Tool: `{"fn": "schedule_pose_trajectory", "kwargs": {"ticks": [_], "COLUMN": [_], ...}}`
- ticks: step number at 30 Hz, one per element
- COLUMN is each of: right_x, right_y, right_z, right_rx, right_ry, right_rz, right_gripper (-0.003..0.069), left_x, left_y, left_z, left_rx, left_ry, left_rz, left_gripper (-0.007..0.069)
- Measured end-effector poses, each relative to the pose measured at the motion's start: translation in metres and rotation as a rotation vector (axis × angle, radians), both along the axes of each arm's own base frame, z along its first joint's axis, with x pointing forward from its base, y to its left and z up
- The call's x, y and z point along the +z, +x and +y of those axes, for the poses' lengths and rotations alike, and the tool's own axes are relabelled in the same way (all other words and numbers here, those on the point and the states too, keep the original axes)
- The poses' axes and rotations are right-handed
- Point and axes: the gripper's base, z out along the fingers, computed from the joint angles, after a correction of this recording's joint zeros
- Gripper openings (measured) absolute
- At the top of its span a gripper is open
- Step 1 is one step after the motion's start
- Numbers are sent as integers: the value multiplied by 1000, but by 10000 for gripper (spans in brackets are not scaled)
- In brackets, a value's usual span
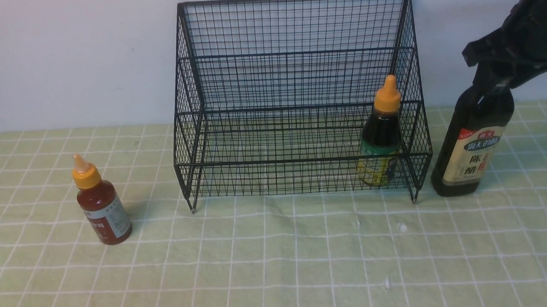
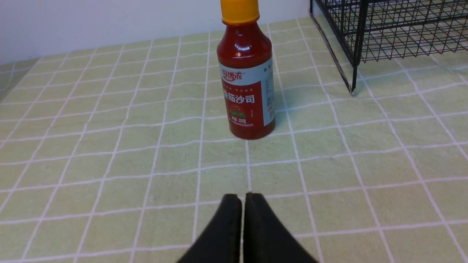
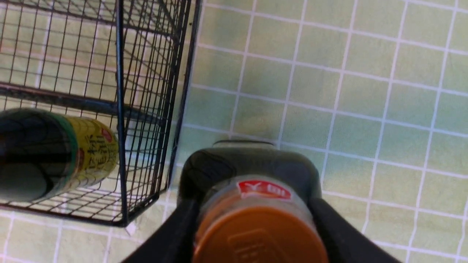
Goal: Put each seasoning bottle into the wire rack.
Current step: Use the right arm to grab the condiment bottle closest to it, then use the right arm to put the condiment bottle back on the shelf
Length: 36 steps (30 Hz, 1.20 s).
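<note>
While the tall bottle (image 1: 474, 149) stands, the right jaws clasp its neck.

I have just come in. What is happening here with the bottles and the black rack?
The right gripper is shut on the top of the tall dark bottle, slightly tilted just outside the wire rack's right side. The small yellow-labelled bottle already stands inside the rack, at its lower right. The red-brown bottle stands on the checked cloth left of the rack; the left gripper, shut and empty, faces it without touching.
</note>
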Motion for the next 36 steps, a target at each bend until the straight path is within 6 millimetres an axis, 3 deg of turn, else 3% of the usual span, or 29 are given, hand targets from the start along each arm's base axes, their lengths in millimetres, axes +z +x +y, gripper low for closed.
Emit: {"fn": "schedule_pose_trajectory", "kwargs": {"ticks": [3, 11, 19, 26, 36], "right_x": [20, 114, 164, 177, 150], "right_y": [-5, -26, -37, -35, -14], "right_z": [0, -2, 5, 25, 60], "right_rx": [5, 9, 39, 94, 167], "right_ry": [1, 30, 148, 332, 345], "right_rz": [-40, -336, -555, -653, -567], "right_gripper": [334, 334, 334, 334, 334], "left_x": [0, 0, 0, 0, 0], "left_y": [0, 0, 0, 0, 0], "left_z": [0, 0, 0, 0, 0], "left_rx": [0, 0, 0, 0, 0], "left_ry": [0, 0, 0, 0, 0], "left_rz": [0, 0, 0, 0, 0], "left_gripper": [-6, -6, -6, -6, -6]}}
